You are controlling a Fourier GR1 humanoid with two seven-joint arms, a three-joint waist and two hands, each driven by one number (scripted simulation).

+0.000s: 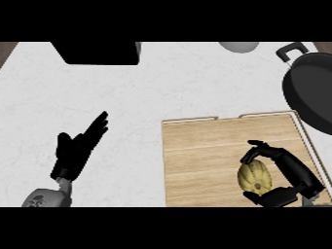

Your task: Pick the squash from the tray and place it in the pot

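From the head view, the squash [254, 176] lies on the wooden tray [197, 165], in its near right part, with its long axis running roughly away from the robot, tilted only a little. The right hand [292, 168] comes at it from the right and is wrapped round it: fingers [263, 147] curl over the far end and the thumb tucks under the near end, so it is grasping the squash. I judge the squash has not been lifted off the tray, though the steep angle makes that hard to settle. The pot [319, 92] stands on the surface [168, 87] beyond the tray's far right corner, so the carry has to go away from the robot and slightly right. The right hand is far the nearer one. The pot is partly cut by the view's edge, and what shows of its inside is dark with nothing in it. The tray holds only the squash. The left hand [79, 146] rests released at lower left, fingers straight, well apart from the tray.
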